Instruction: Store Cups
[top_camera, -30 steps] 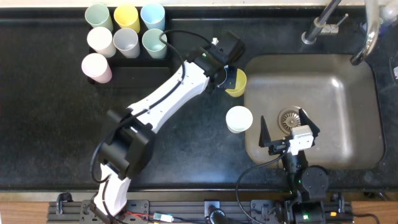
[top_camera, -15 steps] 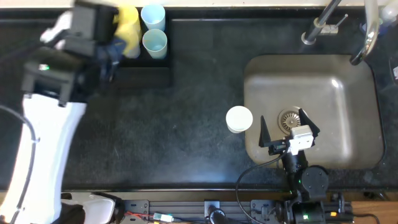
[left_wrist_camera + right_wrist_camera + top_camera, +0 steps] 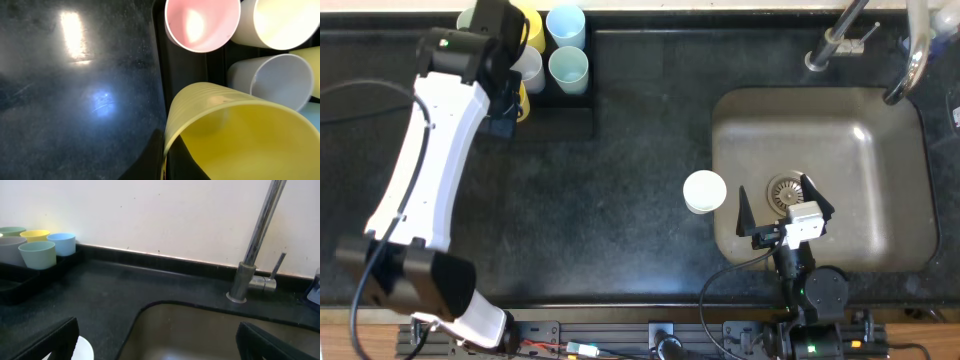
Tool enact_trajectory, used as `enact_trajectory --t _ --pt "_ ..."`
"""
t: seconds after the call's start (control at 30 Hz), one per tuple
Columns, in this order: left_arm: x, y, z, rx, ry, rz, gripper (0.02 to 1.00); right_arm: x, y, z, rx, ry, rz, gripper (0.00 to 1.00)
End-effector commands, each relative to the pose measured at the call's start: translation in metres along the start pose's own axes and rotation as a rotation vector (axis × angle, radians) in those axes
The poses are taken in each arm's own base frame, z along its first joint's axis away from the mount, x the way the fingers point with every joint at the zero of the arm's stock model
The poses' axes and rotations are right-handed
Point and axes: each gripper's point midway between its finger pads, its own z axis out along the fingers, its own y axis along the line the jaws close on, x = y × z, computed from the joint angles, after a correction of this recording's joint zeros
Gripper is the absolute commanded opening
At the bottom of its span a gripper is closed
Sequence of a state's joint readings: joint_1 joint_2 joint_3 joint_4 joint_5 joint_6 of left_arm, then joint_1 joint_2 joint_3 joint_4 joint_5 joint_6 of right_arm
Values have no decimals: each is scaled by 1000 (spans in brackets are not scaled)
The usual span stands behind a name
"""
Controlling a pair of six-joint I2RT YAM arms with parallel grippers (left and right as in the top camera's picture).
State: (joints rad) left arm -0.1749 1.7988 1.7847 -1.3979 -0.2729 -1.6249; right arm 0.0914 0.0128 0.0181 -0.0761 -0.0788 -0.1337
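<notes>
Left gripper [image 3: 166, 157] is pinching the yellow cup [image 3: 225, 135], pink cup [image 3: 202, 22] at twelve o'clock; overhead, its arm is mostly covering the grasp. Right gripper [image 3: 775, 195] is gaping wide.

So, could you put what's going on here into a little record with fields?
Setting: dark counter with a sink and a black tray
Left gripper: shut on a tilted yellow cup, at the tray
In the tray: upright cups, among them a teal cup and a light blue cup
Left out: white cup on the counter by the sink's rim
Right gripper: open, over the sink, holding nothing
</notes>
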Motion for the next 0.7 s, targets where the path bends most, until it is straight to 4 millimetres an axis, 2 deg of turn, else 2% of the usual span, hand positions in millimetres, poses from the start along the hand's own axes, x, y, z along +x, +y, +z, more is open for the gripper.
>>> enact_trajectory --t 0.03,0.3,0.7 --pt "5 -4 21 -44 3 -23 36 3 1 0 -6 -1 6 998" --pt "13 -15 52 -74 1 -20 36 3 1 0 -6 -1 6 998" --pt "5 -12 70 -123 -10 -36 36 3 1 0 -6 -1 6 998"
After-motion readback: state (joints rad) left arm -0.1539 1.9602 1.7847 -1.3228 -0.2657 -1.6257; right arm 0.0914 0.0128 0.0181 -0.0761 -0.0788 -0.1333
